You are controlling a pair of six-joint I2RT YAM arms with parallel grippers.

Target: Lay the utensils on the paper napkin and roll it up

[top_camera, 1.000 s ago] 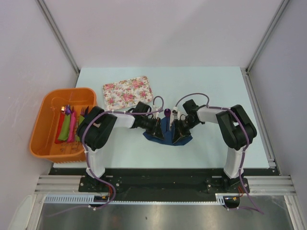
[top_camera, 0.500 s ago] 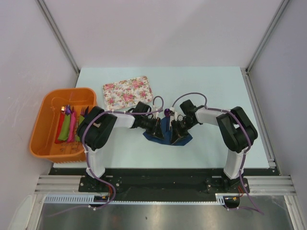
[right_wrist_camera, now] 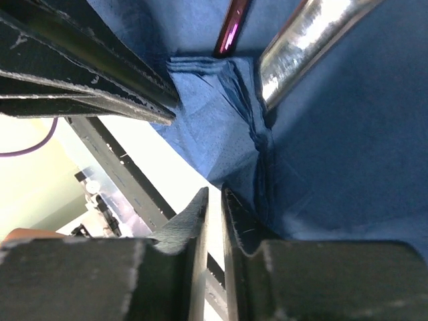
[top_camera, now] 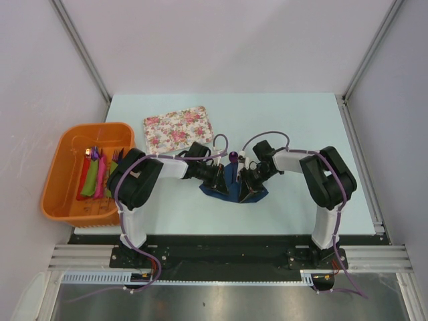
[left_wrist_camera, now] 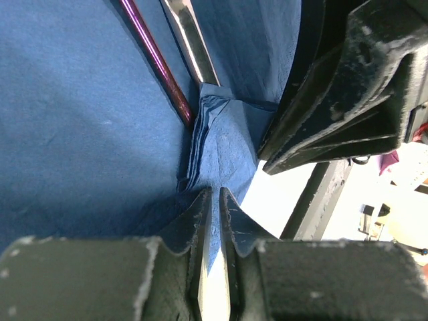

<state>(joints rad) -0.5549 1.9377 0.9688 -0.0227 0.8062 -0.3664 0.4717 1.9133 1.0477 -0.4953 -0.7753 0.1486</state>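
While both arms reach low over the middle of the pale blue table (top_camera: 301,120), each pinches the dark navy-blue paper napkin (top_camera: 225,193). The left gripper (left_wrist_camera: 214,194) has its jaws drawn to a thin slit, with a folded, bunched edge of the sheet running down between the fingertips. The right gripper (right_wrist_camera: 214,194) is closed just as narrowly on the opposite part of that same raised fold. From above, the left gripper (top_camera: 217,179) and right gripper (top_camera: 246,182) stand near each other, with the napkin between and under them.

Two utensils lie on the napkin (left_wrist_camera: 80,134): one slim purple-handled piece (left_wrist_camera: 160,67) and one grey-silver metal piece (left_wrist_camera: 190,40), side by side, their near ends tucked under the fold. The right wrist view shows the purple piece (right_wrist_camera: 232,27) and silver piece (right_wrist_camera: 301,47) entering the same crease. There is one napkin, one floral-patterned rectangular tray (top_camera: 178,127) and one orange plastic basket (top_camera: 60,194) holding four rolls: red, pink and two green.

Compared with a second ago, the right gripper sits slightly closer to the left one; the left arm, tray and basket are unchanged.
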